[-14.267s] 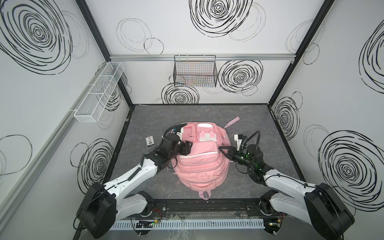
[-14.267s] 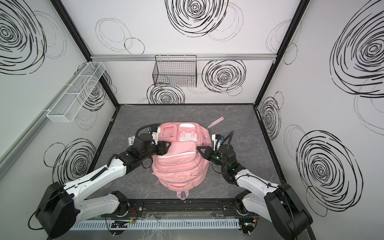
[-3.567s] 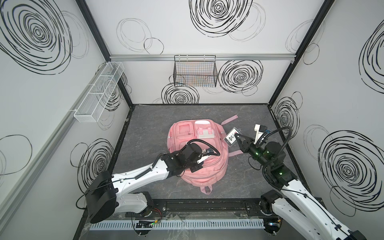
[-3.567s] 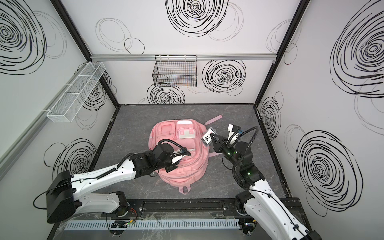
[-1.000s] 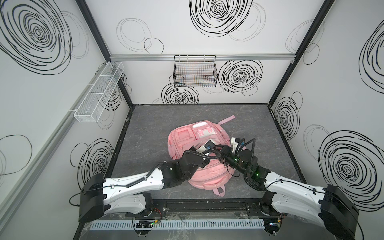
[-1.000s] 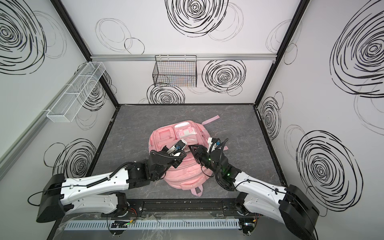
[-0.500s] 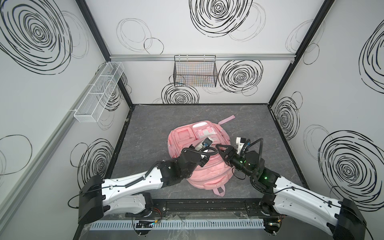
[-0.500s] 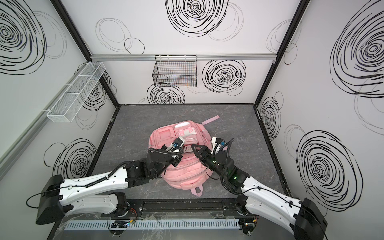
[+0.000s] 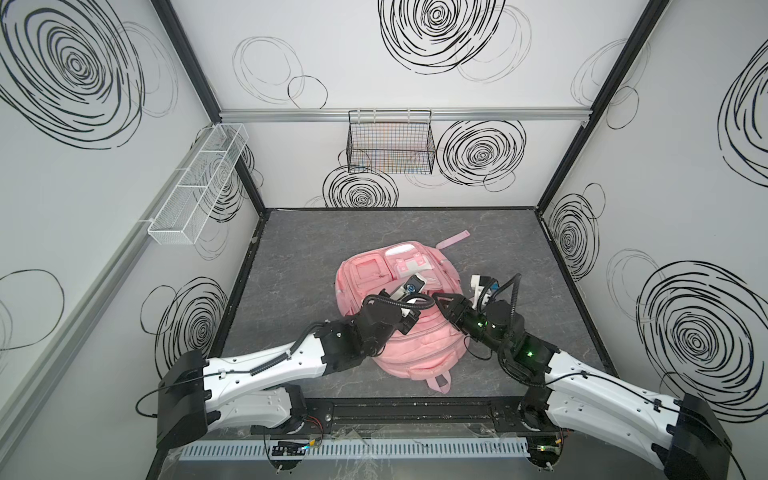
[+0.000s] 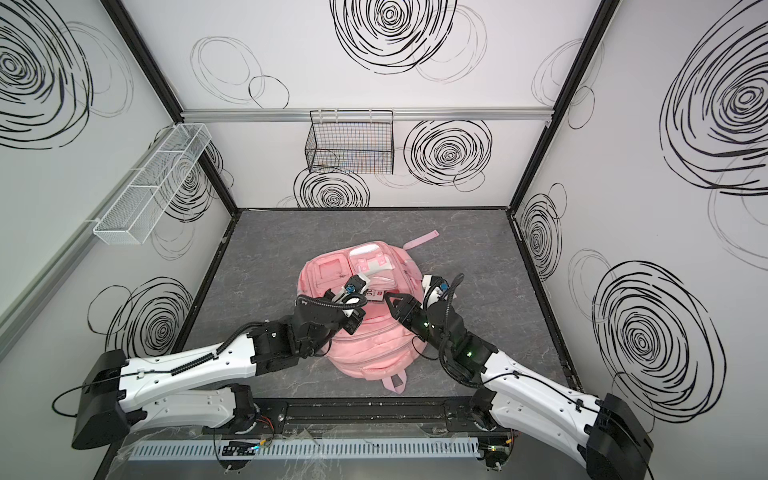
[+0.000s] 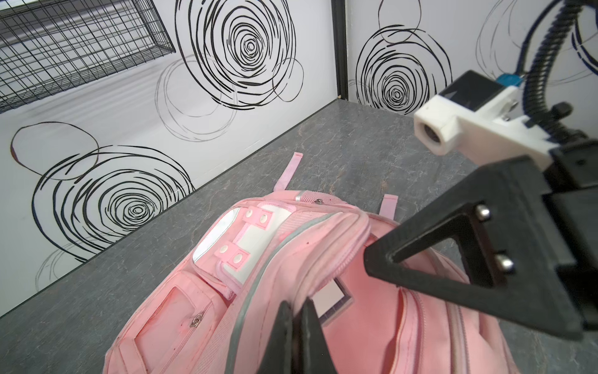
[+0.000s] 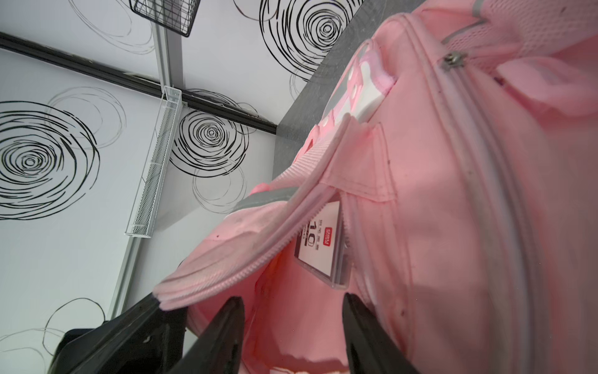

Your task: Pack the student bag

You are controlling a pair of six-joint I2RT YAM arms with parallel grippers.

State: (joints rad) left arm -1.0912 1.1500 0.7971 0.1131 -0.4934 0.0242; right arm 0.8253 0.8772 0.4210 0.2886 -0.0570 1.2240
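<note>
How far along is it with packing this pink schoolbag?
Done: a small clear plastic pack with a white label lies inside the unzipped pocket of the soft pink fabric backpack. In hand: the left gripper is shut on the pocket's rim, holding it up; the right gripper is open and empty at the mouth. Left: probably zipping the pocket.

Brightness: bright, even, diffuse light in all 4 views; the white walls [image 9: 374,54] read clean.
Shadows: soft and faint, deepest on the grey floor [image 9: 332,237] close around the student bag [image 9: 415,349].
Glare: mild sheen on the white flap panel [image 11: 259,239].
Blur: the wire basket [image 11: 81,42] and the wall swirls near it look sharp in the left wrist view; bag fabric nearest the right wrist lens is a soft pink haze.
Sharpness: both top views are crisp at the centre; the print on the card [image 12: 320,246] is legible.
Distortion: wide-angle bowing; the black frame posts [image 10: 141,75] lean towards the edges.
</note>
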